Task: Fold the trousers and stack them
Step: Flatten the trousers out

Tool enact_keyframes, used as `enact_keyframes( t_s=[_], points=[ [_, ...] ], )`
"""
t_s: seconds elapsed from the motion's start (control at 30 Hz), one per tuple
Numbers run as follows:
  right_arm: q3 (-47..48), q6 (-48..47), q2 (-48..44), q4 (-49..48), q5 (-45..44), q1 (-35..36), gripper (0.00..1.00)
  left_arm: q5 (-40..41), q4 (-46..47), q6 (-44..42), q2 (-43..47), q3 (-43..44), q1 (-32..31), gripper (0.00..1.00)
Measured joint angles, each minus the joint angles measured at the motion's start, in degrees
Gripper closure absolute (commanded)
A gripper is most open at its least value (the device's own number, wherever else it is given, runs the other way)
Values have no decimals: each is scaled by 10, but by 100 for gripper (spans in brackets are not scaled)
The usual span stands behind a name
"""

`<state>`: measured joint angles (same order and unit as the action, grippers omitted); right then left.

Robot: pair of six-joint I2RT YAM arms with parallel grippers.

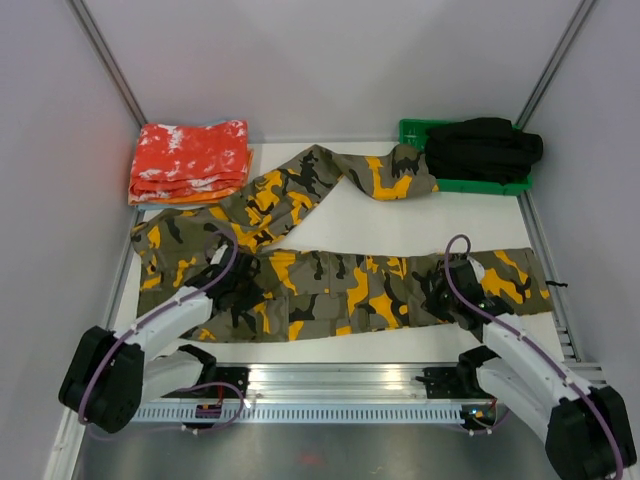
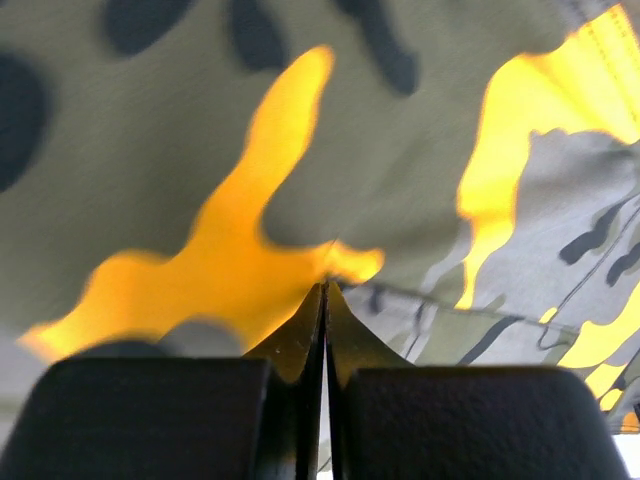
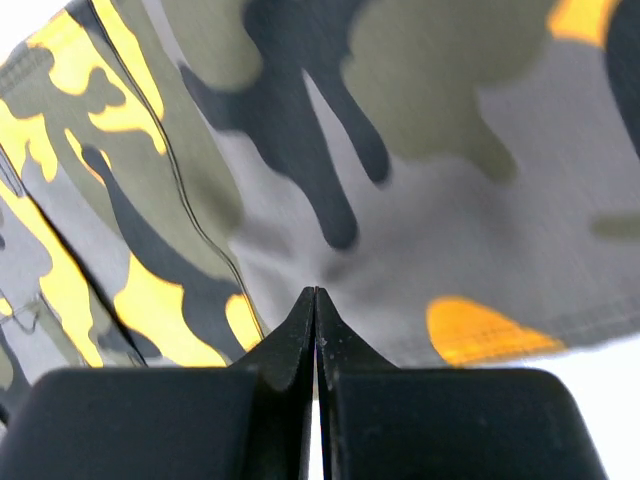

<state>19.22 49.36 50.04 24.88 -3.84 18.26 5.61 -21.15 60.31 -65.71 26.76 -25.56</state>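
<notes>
The trousers lay spread on the bench, not folded yet. One leg ran across the front from left to right. The other leg went up diagonally, and its end touched the green tray with the black garment. The red cloths were at the far left corner, just beside the waist part.

Your left end effector was down on the trousers near the waist, and your right end effector was down on the front leg, around its middle. Both were clenched, with the fingertips meeting right at the cloth. In the wrist views I could not tell if any cloth was caught between the tips.

To my judgement, you were at the very first step: taking hold of the front leg for the first fold. The next move called for a sure pinch on both sides. If the tips held nothing, you needed to release, press into the cloth and clench again. After that, both arms should lift together and carry the front leg over toward the other leg, with the cloth kept tight between them so that it does not sag or twist.
</notes>
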Motion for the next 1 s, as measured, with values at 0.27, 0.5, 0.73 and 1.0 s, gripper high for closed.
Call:
enact_keyframes(
  t_s=[0.27,0.5,0.73,1.0],
  points=[
    [-11,2,-90,101,16,1,98,9,-97,6,87,-3,-1,98],
    [174,-52,21,143,-22,0,100,9,-111,-49,38,126,-1,98],
    [325,-85,251,54,-38,-7,100,0,-45,-81,-38,186,-2,98],
    [265,-94,260,55,-102,-73,100,-2,-5,-71,-125,174,-80,98]
  ],
)
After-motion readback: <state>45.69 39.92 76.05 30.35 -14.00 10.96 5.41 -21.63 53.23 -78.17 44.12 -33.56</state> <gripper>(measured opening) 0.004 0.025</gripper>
